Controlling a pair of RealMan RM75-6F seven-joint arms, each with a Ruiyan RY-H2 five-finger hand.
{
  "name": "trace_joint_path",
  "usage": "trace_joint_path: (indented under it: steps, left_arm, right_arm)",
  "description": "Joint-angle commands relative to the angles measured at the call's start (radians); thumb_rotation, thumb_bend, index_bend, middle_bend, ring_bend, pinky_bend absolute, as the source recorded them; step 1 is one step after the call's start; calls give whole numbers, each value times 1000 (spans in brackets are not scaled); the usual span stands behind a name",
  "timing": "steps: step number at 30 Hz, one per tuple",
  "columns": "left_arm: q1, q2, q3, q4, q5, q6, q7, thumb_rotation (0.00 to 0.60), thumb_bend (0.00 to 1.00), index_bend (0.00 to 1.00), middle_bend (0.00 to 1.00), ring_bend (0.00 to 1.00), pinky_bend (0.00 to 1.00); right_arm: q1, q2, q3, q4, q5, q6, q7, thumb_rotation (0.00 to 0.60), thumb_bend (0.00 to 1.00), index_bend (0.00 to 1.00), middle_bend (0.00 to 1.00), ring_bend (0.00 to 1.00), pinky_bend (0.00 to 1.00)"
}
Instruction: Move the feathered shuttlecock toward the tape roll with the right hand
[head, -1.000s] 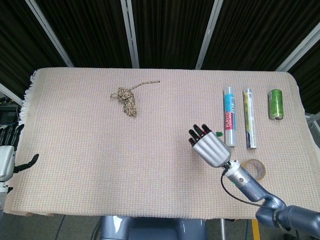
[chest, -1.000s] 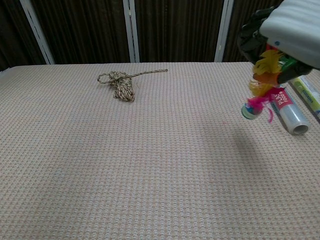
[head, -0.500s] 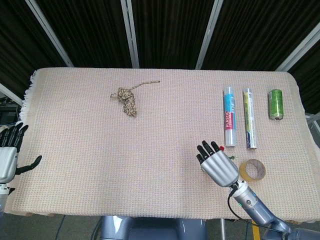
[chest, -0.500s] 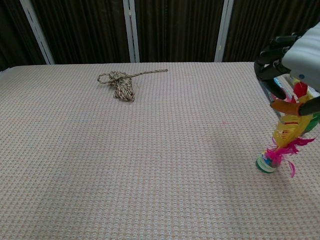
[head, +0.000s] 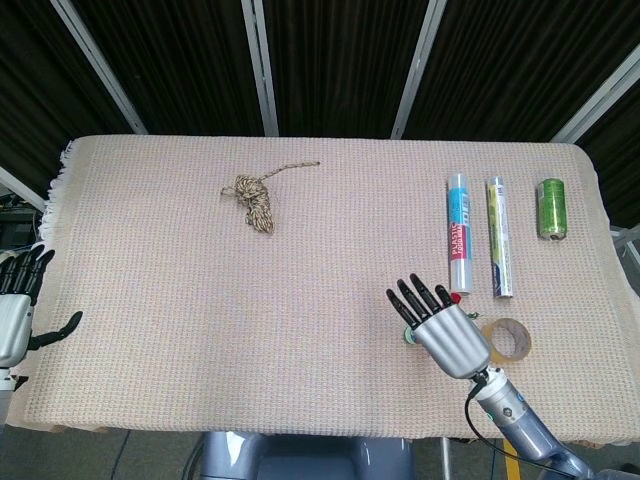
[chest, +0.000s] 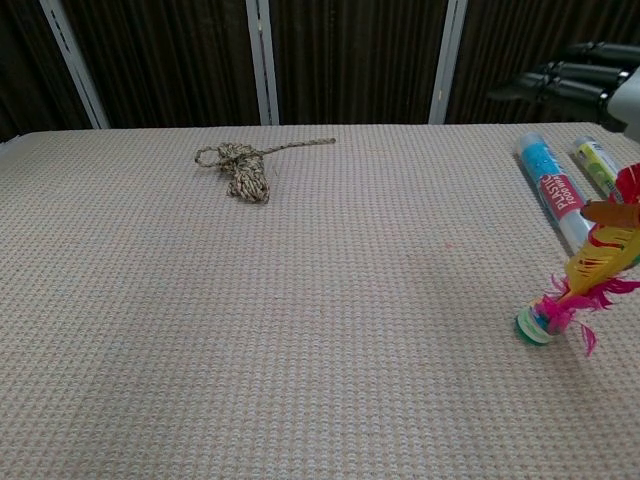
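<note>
We count one shuttlecock (chest: 575, 300), one tape roll (head: 506, 339), one bundle of twine (head: 254, 199), two plastic-wrap tubes lying side by side (head: 459, 232) (head: 499, 237), and one green can (head: 552, 208). Two hands show: left (head: 14, 310), right (head: 443, 326).

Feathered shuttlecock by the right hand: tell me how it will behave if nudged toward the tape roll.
The feathered shuttlecock is leaning, its feathers tilted off its small round base, so it probably tips over rather than slides. The feathers look soft and would likely bend under the right hand. The woven table cloth may drag on the base.
</note>
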Motion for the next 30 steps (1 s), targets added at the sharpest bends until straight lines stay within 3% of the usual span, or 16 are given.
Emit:
trace_joint_path:
  steps: [1,7,15,21,27,30]
  left_arm:
    - [1,2,1,-2,2,1,-5,489,258,0,0,0,0]
    - [5,10,3,-5,10,9,-17,488,255,0,0,0,0]
    - [6,12,7,-9,16,8,-17,488,257,0,0,0,0]
    - [1,5,10,-8,15,-2,2,487,255,0,0,0,0]
    - [-4,-6,6,-2,0,-11,26,488,256,0,0,0,0]
    - [-7,-15,4,4,-4,-14,38,488,256,0,0,0,0]
  right_arm:
    - [-38,92,18,-111,42,25,-12,600,63,0,22,13,347]
    - [-108,264,39,-279,142,76,83,600,34,0,0,0,289]
    - [-186,397,86,-269,327,108,286,600,35,0,0,0,247]
    - [-210,381,101,-156,439,51,411,600,35,0,0,0,201]
    - [-231,305,82,-53,495,-19,480,600,43,0,0,0,155]
    - [-258,236,75,3,506,0,471,600,45,0,0,0,141]
